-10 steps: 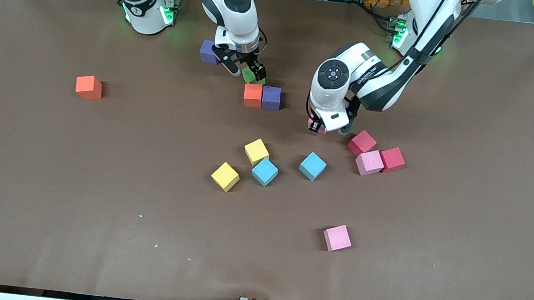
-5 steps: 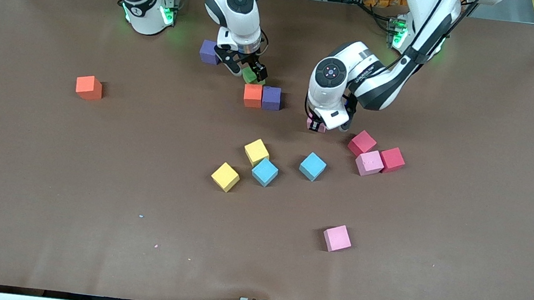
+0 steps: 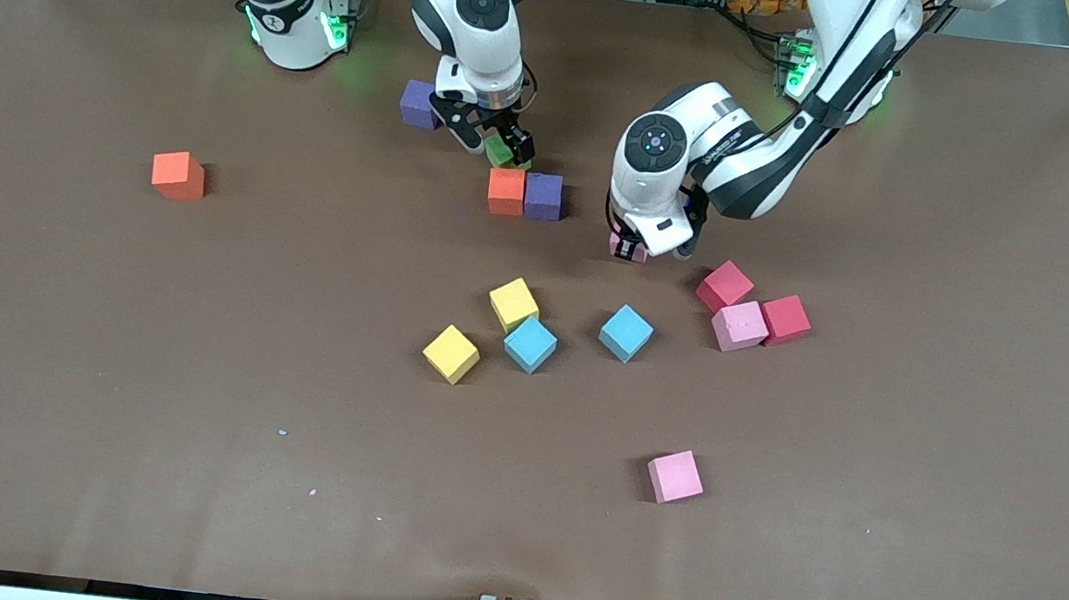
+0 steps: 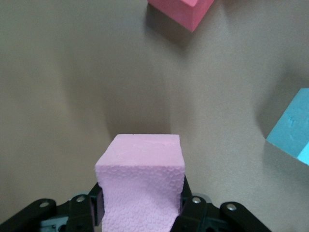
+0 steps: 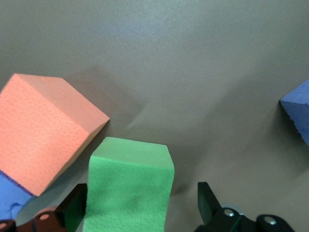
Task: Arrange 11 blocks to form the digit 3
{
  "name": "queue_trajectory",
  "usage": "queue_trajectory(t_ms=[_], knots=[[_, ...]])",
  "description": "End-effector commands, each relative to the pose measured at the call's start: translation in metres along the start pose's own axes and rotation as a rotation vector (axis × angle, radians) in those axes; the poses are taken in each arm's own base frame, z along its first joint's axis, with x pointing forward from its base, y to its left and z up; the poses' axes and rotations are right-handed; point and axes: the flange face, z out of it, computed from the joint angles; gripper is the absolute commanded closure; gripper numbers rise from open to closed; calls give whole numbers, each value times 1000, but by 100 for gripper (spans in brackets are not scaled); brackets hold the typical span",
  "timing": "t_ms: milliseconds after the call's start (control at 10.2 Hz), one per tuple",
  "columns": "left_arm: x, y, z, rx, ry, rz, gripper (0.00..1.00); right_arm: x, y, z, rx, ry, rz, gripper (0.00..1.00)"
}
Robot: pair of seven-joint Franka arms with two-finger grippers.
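My left gripper [image 3: 630,249] is clamped on a matte pink foam cube [image 4: 141,179], over the bare brown table [image 3: 174,460] near the red cubes [image 3: 725,286]. My right gripper [image 3: 497,147] stands spread around the green foam cube [image 5: 129,188], just beside an orange cube [image 3: 506,190] that touches a purple cube [image 3: 542,195]. I count three pink, two red, two yellow cubes [image 3: 514,304], two light blue cubes [image 3: 625,333], two orange, two purple, one green.
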Motion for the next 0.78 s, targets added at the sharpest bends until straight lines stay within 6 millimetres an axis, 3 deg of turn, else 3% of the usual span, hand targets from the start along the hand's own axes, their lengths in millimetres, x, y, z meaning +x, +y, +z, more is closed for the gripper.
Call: queue_trajectory(t_ms=[0,98,195,293,684], knots=[[-10,-1,-3,-27,-36,-123,100,-9,2,5,-2,2,-9,4],[-16,-5,-3,-34,-43,-172,100,-14,4,6,-7,3,-17,23],[-22,-11,-1,-38,-49,-212,100,-14,4,6,-11,3,-20,54],[-27,-17,0,-48,-60,-232,100,-14,5,6,-12,3,-23,79],[-32,-42,19,-60,-95,-251,100,-9,6,7,-58,-3,-113,84]])
